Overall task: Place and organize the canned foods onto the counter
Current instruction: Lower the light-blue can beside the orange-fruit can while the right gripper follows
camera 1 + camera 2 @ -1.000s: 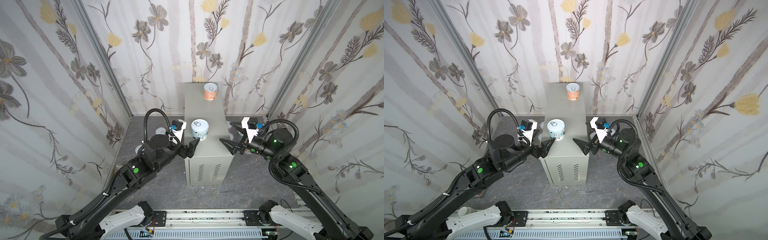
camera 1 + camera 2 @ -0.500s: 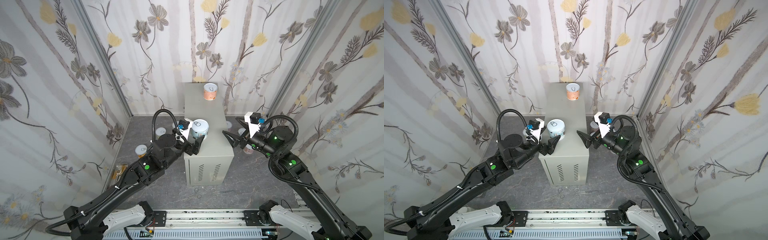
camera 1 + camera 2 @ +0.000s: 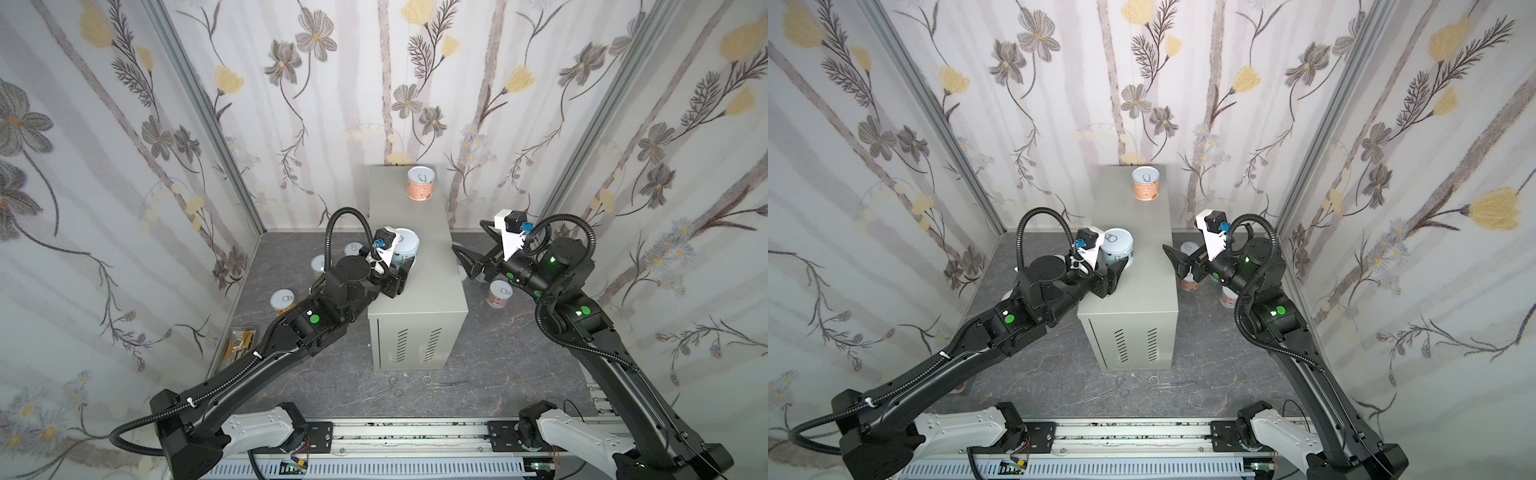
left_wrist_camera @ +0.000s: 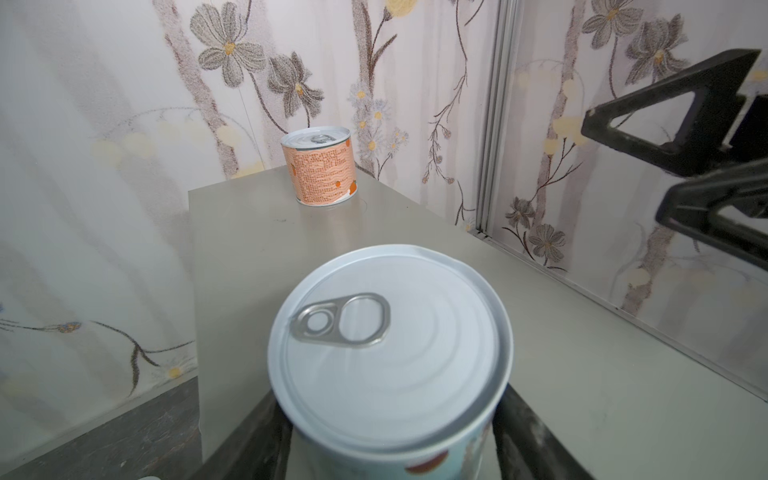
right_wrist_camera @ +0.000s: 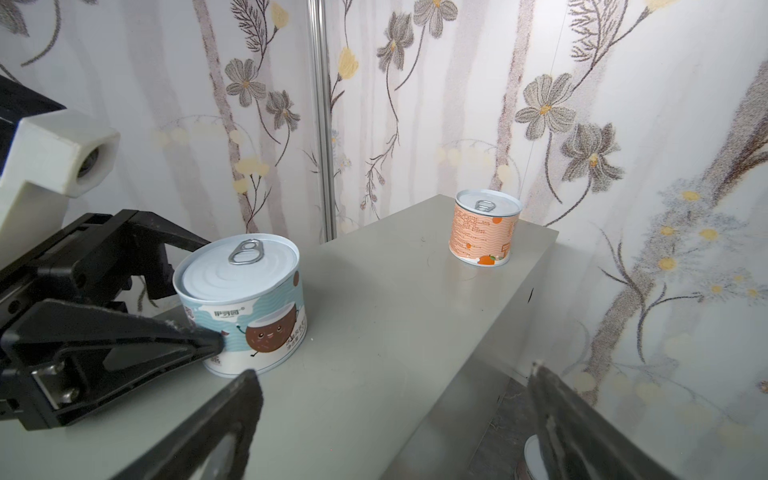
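The counter (image 3: 428, 291) (image 3: 1142, 295) is a light-grey cabinet in the middle of the floor. Two canned foods stand on its top. An orange can (image 3: 421, 189) (image 3: 1145, 189) (image 4: 320, 170) (image 5: 484, 226) stands at the back. A light-blue can (image 3: 407, 245) (image 3: 1119, 245) (image 4: 390, 345) (image 5: 245, 303) stands near the left edge. My left gripper (image 3: 403, 261) (image 4: 388, 419) is shut on the light-blue can, one finger on each side. My right gripper (image 3: 467, 237) (image 5: 392, 415) hangs open and empty at the counter's right edge, one finger over the top and one beyond it.
More cans stand on the dark floor: several left of the counter, such as a yellow can (image 3: 282, 301), and a pink can (image 3: 500, 294) on the right. Metal scissors (image 3: 395, 390) lie in front of the counter. A small tray (image 3: 241, 340) sits by the left wall.
My left gripper came in from the counter's left side, went round the light-blue can and closed on it. My right gripper drifted slightly toward the back and stayed open.
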You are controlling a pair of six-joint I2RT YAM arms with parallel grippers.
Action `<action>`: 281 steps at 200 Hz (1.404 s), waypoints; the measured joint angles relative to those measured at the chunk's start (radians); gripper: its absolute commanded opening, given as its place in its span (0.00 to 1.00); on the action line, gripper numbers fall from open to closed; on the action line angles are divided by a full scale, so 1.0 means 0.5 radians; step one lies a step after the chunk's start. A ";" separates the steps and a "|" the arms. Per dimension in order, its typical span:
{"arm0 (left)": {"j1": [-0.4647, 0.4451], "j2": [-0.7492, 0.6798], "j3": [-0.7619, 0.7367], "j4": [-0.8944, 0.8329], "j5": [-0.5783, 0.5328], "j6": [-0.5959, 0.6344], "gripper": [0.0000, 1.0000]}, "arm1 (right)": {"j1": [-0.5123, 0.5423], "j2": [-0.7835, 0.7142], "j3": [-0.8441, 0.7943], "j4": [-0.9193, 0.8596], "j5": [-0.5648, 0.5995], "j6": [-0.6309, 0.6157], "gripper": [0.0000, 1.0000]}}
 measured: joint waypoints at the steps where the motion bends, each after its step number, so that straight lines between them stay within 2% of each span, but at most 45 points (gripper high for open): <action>1: 0.004 0.004 0.004 -0.001 -0.002 0.001 0.69 | -0.002 0.003 0.002 0.002 -0.001 -0.001 1.00; 49: 0.249 0.109 0.099 0.011 0.000 0.024 0.69 | -0.068 0.184 0.077 0.101 -0.089 -0.002 1.00; 112: 0.478 0.406 0.337 0.037 0.389 0.059 0.69 | -0.094 0.436 0.179 0.243 -0.183 -0.002 1.00; 146: 0.578 0.582 0.500 0.043 0.495 0.066 0.69 | -0.117 0.537 0.243 0.293 -0.208 -0.004 1.00; 214: 0.716 0.867 0.760 0.083 0.638 0.067 0.69 | -0.160 0.794 0.410 0.356 -0.272 -0.034 0.99; 281: 0.790 1.101 0.993 0.115 0.738 0.086 0.69 | -0.175 1.196 0.711 0.436 -0.314 -0.048 0.98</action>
